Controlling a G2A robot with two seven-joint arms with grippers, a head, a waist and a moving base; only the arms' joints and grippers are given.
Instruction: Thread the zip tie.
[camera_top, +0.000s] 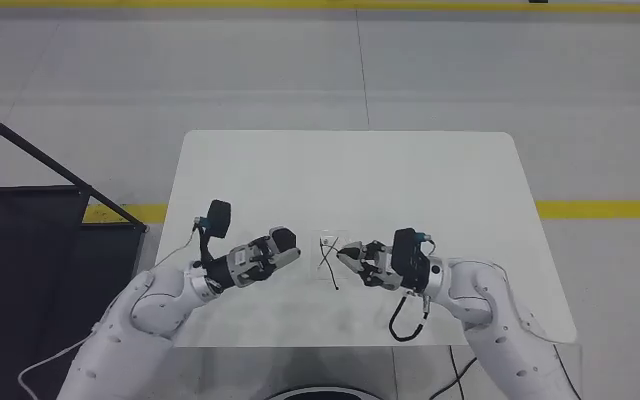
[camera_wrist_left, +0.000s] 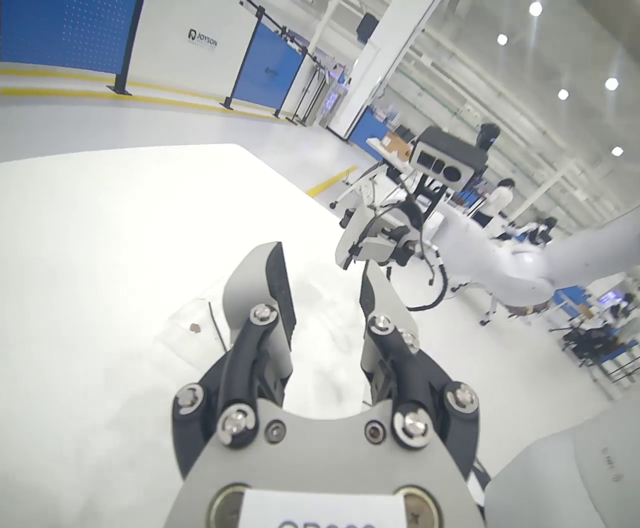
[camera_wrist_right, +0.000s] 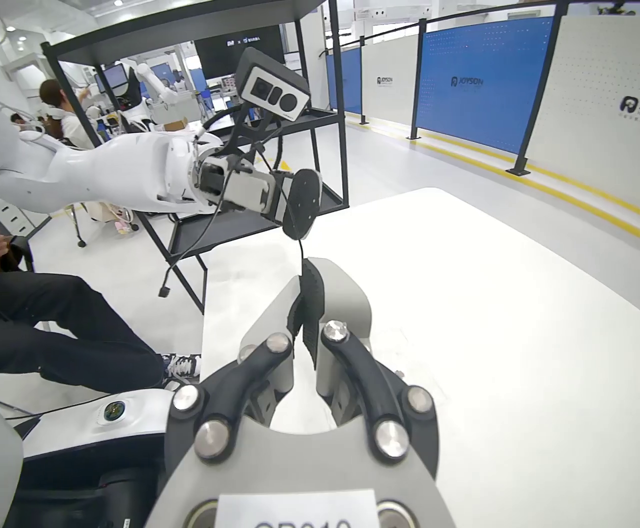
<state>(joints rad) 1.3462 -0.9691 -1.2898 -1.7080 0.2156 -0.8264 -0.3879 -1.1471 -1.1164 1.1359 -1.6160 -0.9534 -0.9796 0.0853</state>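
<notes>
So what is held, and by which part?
The right gripper pinches a black zip tie by its strap, most of its length sticking out; the left gripper is empty.

Room to pass lay over the table (camera_top: 420, 170) in the upper half and right of the frame. At lower centre the left gripper (camera_top: 292, 247) and right gripper (camera_top: 346, 255) faced each other, and the tie (camera_top: 328, 260) crossed the narrow gap between them. A black rack (camera_top: 40, 230) stood beside the table's left edge.

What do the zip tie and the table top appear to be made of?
Zip tie: thin black strip, probably flexible plastic; finish too small to judge. It is pinched in the right hand. Table top: smooth white board, matte, maybe laminate; no grain, only soft glare.
</notes>
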